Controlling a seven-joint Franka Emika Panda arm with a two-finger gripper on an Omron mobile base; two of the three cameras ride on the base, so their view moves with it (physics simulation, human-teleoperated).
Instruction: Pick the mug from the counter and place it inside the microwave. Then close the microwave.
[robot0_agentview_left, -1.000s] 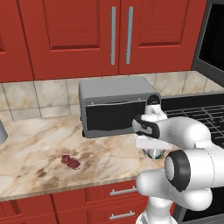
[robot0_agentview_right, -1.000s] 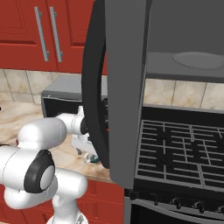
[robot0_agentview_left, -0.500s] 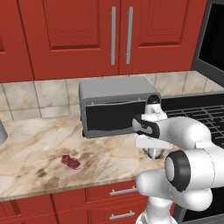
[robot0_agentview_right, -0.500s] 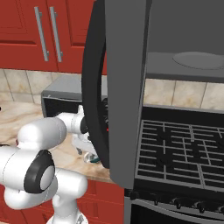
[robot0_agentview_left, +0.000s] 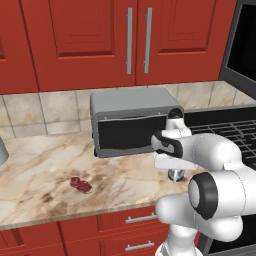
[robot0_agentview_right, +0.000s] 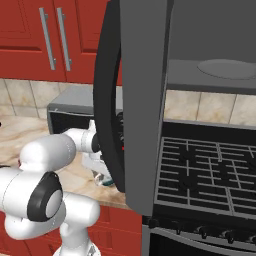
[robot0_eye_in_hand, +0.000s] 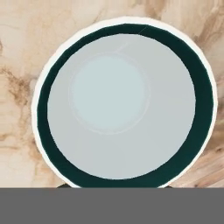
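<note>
Mug (robot0_eye_in_hand: 124, 103) sits upright on the counter (robot0_agentview_left: 45, 175) just in front of the toaster oven (robot0_agentview_left: 132, 120), mouth-up under the gripper (robot0_agentview_left: 176, 172) — fingers drawn narrow, seemingly pinching its rim — so it can go up into the open microwave (robot0_agentview_right: 150, 100).
</note>
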